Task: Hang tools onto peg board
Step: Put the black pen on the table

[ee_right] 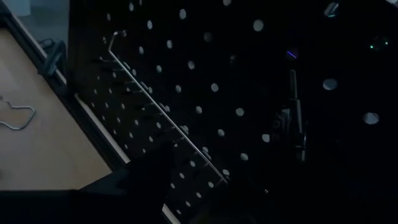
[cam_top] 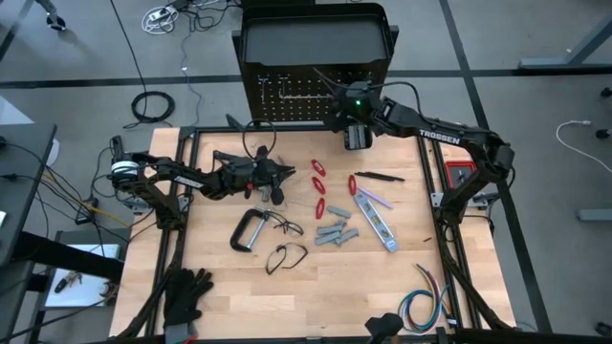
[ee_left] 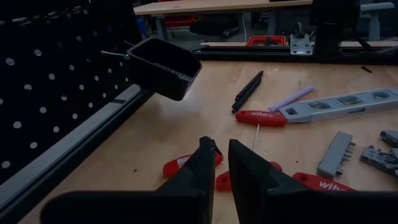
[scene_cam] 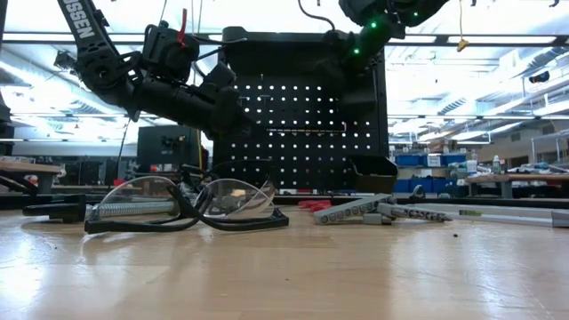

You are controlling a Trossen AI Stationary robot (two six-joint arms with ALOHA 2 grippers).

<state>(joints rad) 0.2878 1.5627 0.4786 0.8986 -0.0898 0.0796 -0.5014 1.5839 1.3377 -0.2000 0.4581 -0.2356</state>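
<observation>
The black peg board (cam_top: 287,96) stands upright at the table's far edge, with a long silver hook (ee_right: 165,109) and a small black bin (ee_left: 165,65) on its face. My right gripper (cam_top: 356,139) hovers high, close in front of the board, open; one dark finger (ee_right: 143,180) shows and nothing lies between the fingers. My left gripper (ee_left: 224,154) sits lower and to the left, pointing along the board's foot, fingers nearly together with nothing in the slit. Red-handled tools (cam_top: 319,186), a black C-clamp (cam_top: 249,231), a silver level (cam_top: 378,222) and grey pieces (cam_top: 337,232) lie flat on the wood.
Two pairs of safety glasses (cam_top: 287,256) lie near the table's middle, and one (scene_cam: 191,204) fills the low view's foreground. Black gloves (cam_top: 186,291) lie at the near left corner and a coloured wire bundle (cam_top: 426,304) at the near right. A thin black tool (cam_top: 382,176) lies right of centre.
</observation>
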